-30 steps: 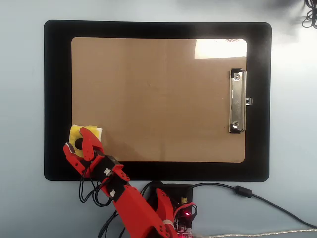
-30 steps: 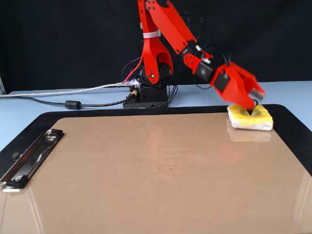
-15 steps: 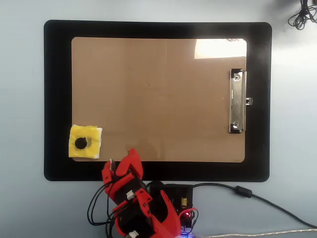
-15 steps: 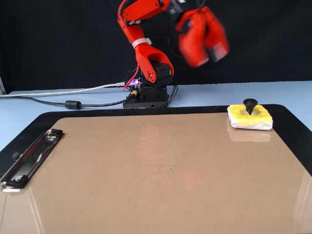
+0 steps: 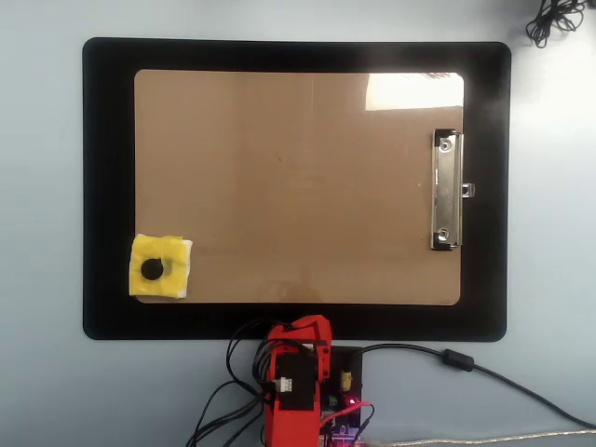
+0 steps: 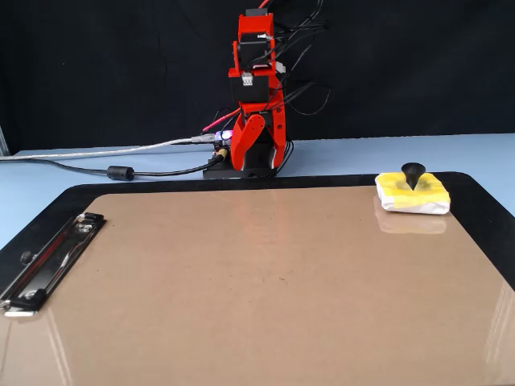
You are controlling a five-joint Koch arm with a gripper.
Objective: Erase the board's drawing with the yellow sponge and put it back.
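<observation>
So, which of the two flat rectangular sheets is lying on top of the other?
The brown board lies on top. It has a silver metal clip and is smaller than the black mat, whose border shows all around it.

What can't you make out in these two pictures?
- Gripper: folded at the arm's base in both views, jaws apart; how far open can't be told.
- Board: glare washes out a corner in the overhead view; the fixed view's bottom edge cuts it off.
- Drawing: none visible in either view.
</observation>
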